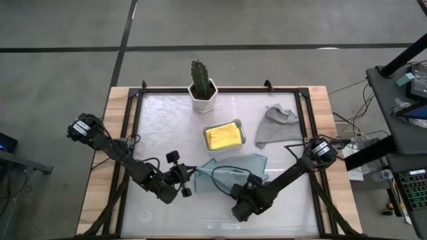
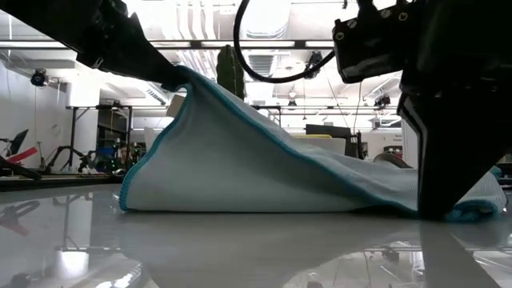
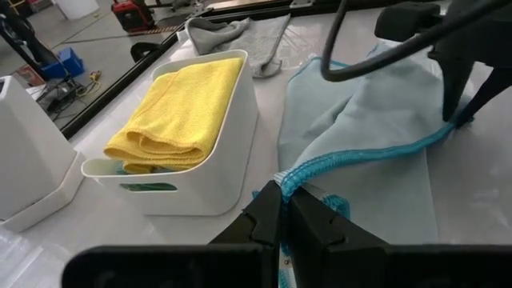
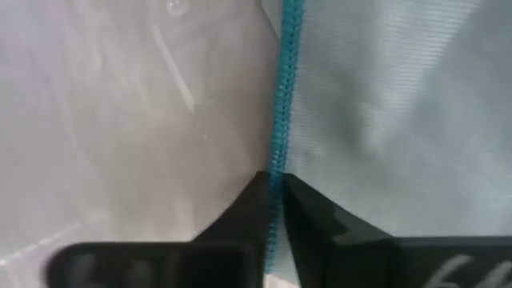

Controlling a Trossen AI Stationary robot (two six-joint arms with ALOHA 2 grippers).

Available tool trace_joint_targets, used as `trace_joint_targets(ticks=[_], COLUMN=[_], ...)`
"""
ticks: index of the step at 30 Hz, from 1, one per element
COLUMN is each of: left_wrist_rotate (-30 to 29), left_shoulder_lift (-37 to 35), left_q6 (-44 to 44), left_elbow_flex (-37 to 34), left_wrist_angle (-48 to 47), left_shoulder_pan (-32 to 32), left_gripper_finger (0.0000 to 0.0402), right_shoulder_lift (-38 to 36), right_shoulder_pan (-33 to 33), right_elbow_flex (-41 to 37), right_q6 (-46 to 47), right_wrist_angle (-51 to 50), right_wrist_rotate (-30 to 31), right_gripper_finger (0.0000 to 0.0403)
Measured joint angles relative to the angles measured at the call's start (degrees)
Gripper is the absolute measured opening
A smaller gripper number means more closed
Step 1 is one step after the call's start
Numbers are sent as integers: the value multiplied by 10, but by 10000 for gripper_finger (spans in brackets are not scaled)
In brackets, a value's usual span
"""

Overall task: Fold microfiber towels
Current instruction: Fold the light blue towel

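Note:
A pale teal towel with a brighter teal stitched edge lies near the table's middle front, its right part flat on the table. My left gripper is shut on the towel's left corner and holds it raised. My right gripper is shut on the towel's near right edge, down at the table. A folded yellow towel lies in the white tray. A grey towel lies crumpled at the far right. My left gripper pinches the towel's stitched corner between its two fingers, coming level from the table's left. The corner is lifted clear of the table, and the cloth slopes down from it toward the right; its left edge hangs down to the table. My right gripper pinches the towel's teal stitched edge between its two fingers, which lie across the edge. The fingers point down at the table, and the cloth there lies low on the tabletop. One layer or several, I cannot tell.
A cactus in a white pot stands at the far middle. The tray stands just beyond the teal towel. The table's black frame runs along its sides. Bare tabletop lies at the near edge.

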Motion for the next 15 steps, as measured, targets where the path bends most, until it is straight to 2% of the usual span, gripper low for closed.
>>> trace_joint_targets(ticks=[2, 15], left_wrist_rotate=[0, 0], left_shoulder_lift=[0, 0], left_q6=[0, 0], left_elbow_flex=[0, 0], left_wrist_angle=[0, 0], left_shoulder_pan=[0, 0], left_gripper_finger=[0, 0], right_shoulder_lift=[0, 1], right_shoulder_pan=[1, 30], right_elbow_flex=[5, 86], right_q6=[-12, -27], right_wrist_angle=[-8, -220], right_wrist_rotate=[0, -6], right_gripper_finger=[16, 8])
